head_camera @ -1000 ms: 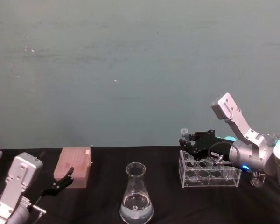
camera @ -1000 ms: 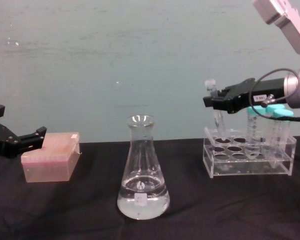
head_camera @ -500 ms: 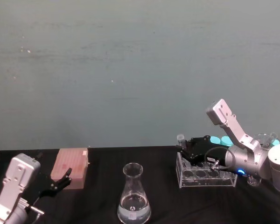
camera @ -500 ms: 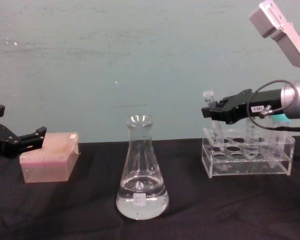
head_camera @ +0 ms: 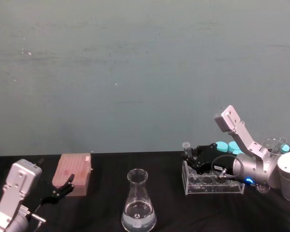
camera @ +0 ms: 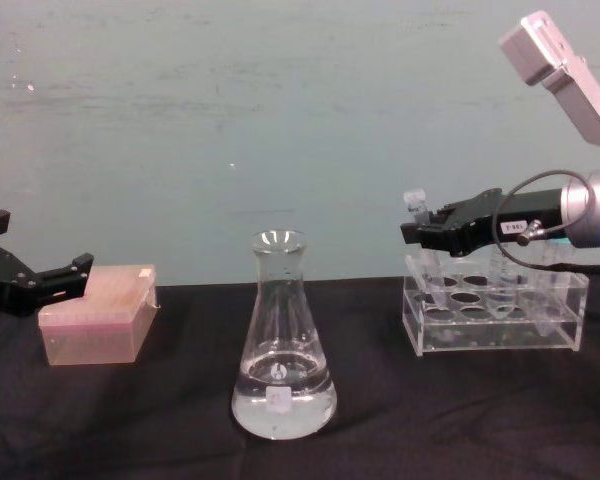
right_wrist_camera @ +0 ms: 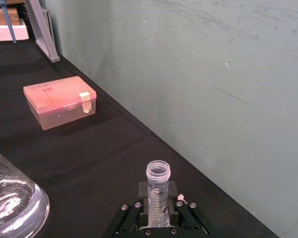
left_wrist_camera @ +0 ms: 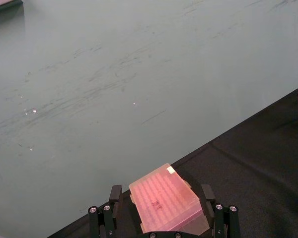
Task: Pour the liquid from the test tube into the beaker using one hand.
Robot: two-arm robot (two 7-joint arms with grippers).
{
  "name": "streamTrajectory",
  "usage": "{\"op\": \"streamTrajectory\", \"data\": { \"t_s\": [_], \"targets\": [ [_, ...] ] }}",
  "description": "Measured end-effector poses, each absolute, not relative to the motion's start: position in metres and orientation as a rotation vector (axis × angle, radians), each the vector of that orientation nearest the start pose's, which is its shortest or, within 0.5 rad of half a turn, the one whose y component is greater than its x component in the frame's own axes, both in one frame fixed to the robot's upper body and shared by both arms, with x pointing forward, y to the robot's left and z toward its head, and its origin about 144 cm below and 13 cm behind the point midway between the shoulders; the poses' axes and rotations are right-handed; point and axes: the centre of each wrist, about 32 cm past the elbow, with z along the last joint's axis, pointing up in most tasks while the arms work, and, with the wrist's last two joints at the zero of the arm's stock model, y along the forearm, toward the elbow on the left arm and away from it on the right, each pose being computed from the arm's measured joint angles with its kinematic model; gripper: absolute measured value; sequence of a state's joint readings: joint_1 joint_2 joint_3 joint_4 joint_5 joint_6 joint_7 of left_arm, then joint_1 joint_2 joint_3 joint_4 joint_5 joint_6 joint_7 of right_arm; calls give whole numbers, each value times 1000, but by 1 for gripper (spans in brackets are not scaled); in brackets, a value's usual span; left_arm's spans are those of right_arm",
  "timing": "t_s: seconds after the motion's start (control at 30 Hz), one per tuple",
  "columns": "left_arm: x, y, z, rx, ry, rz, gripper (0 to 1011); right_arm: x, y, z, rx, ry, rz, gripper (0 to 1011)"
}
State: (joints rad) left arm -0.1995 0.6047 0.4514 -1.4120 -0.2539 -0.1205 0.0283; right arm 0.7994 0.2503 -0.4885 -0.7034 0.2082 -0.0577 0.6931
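Chest view showed the right gripper (camera: 425, 232) clamping the slim clear test tube (camera: 418, 222) upright over the acrylic rack (camera: 495, 315); the right wrist view added its threaded rim between the fingers (right_wrist_camera: 178, 212). The left gripper (camera: 40, 280) sat spread, idle.

Even, diffuse overhead illumination; the teal wall (head_camera: 145, 72) is uniformly lit, with small specular flecks at scratches. The black table surface (camera: 460, 420) absorbs light, so cast shadows are barely discernible. Soft highlights mark the rim and liquid surface of the beaker (camera: 283, 340) and the edges of the clear tube rack (camera: 495, 312). Head and chest views are mildly soft; the beaker at the right wrist view's edge is blurred.
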Motion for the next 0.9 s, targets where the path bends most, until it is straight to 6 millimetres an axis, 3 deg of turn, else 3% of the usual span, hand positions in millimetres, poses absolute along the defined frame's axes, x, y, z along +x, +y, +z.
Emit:
{"op": "streamTrajectory", "data": {
  "t_s": [0.47, 0.67, 0.9],
  "targets": [
    [489, 310, 1140, 305, -285, 1248, 1000, 651, -265, 1194, -326, -61, -731, 221],
    [489, 310, 1140, 304, -285, 1248, 1000, 651, -265, 1194, -327, -62, -732, 373],
    [489, 310, 1140, 304, -285, 1248, 1000, 651, -265, 1194, -328, -62, -732, 629]
  ]
}}
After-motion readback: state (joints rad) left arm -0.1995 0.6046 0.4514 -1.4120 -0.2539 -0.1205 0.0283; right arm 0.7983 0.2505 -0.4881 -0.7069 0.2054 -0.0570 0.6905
